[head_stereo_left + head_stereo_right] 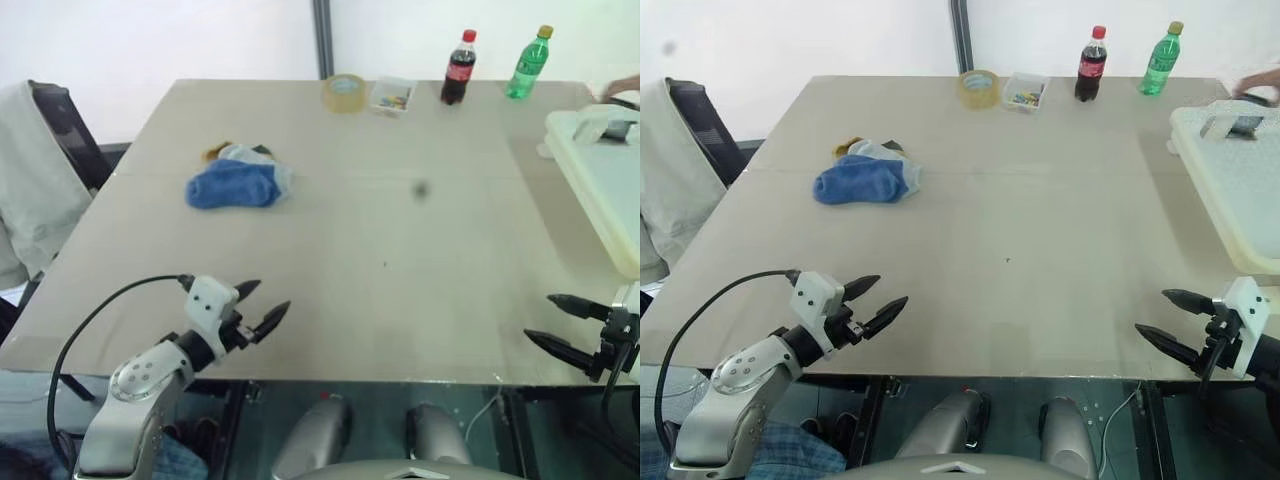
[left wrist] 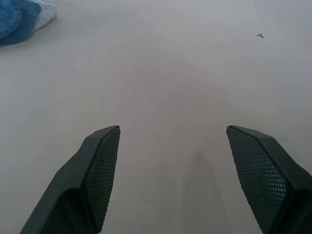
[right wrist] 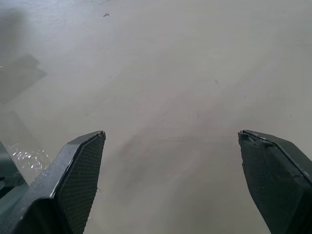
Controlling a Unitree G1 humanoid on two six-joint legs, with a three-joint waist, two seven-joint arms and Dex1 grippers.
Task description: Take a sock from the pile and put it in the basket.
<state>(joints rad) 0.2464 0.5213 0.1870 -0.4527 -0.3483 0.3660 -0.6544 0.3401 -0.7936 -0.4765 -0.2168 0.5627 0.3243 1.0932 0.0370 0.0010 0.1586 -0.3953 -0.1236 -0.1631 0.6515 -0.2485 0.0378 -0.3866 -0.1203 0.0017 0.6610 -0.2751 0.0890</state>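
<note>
Left eye view showed both hands parked at the near edge of the desk point(image 1: 400, 250), likely staged for a reach. The left hand point(image 1: 262, 305) had its fingers apart and empty; so did the right hand point(image 1: 560, 325). The pile point(image 1: 238, 180) lay well ahead of the left hand. The basket point(image 1: 600, 180) sat ahead of the right hand, holding no sock that could be seen.

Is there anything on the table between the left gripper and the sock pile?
Nothing visible. Bare table lies between the open left gripper and the pile. The tape roll, clear box and bottles stand along the far edge, off that path.
</note>
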